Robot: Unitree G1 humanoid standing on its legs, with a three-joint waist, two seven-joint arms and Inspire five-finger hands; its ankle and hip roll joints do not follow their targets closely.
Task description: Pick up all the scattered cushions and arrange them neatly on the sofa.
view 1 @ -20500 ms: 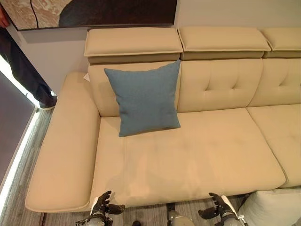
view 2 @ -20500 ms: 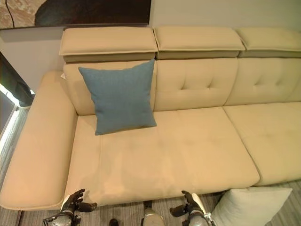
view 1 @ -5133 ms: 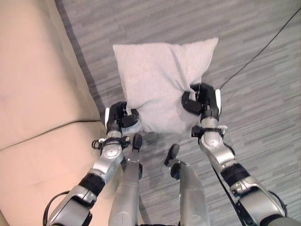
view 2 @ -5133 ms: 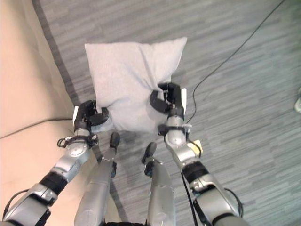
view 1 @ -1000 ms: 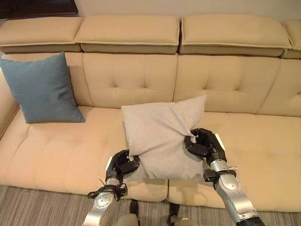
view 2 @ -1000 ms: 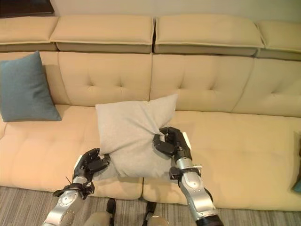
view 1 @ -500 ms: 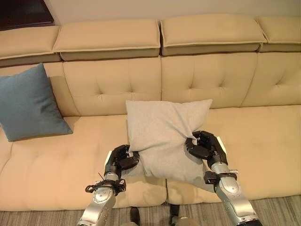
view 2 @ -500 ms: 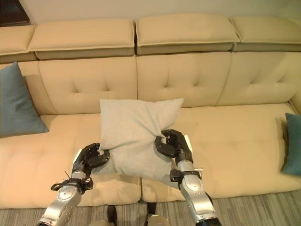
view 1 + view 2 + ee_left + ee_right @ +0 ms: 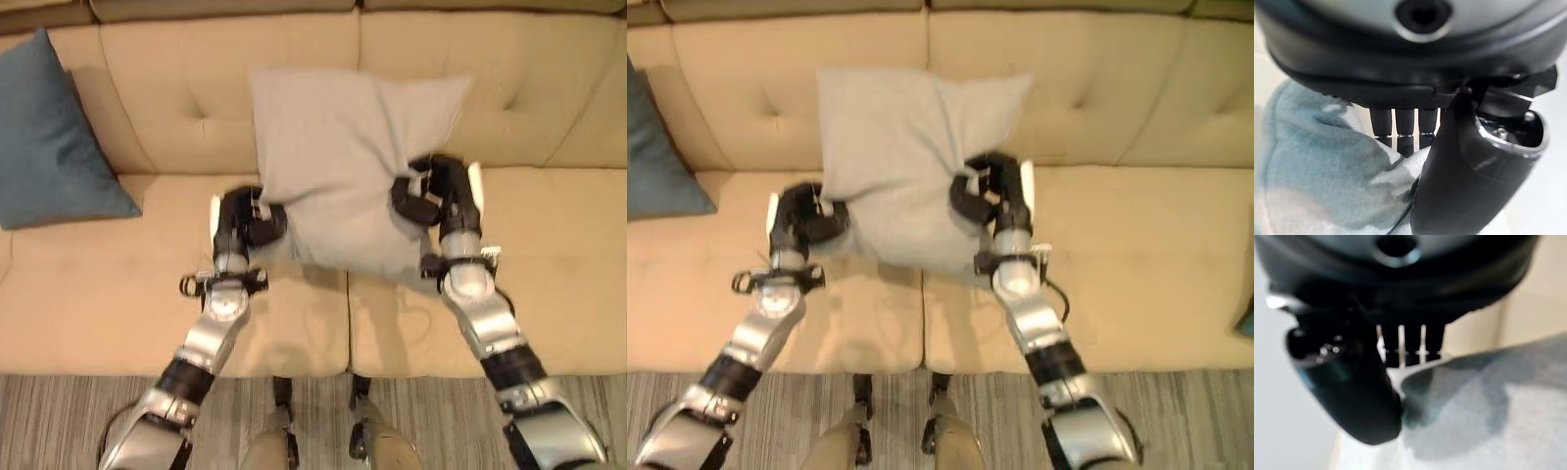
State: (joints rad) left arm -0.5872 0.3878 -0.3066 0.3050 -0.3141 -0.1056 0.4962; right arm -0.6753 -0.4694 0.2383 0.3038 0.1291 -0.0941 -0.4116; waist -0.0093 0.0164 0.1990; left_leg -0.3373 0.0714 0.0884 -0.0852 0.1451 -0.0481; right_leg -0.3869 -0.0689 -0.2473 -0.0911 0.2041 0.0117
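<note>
1. We reach both arms forward over the beige sofa (image 9: 98,294), wrists raised, each dark hand closed on one lower side of the grey cushion (image 9: 343,157).
2. Our left hand (image 9: 240,220) pinches the cushion's lower left corner; in the left wrist view its thumb (image 9: 1469,181) and fingers (image 9: 1403,129) clamp a fold of grey cloth between them.
3. Our right hand (image 9: 436,191) grips the cushion's right edge, partway up from the bottom corner; in the right wrist view its thumb (image 9: 1352,387) and fingers (image 9: 1410,345) are curled round bunched fabric, which puckers at the hold.
4. The grey cushion stands roughly upright between the two hands, its face toward us, its upper part against the sofa's tufted backrest and its lower edge hanging just over the seam between two seat cushions.
5. The cushion is near square with no clear long axis; its top edge runs along the backrest, tilted a little.
6. A blue cushion (image 9: 54,137) leans on the backrest well to the left of the grey cushion, apart from both hands.
</note>
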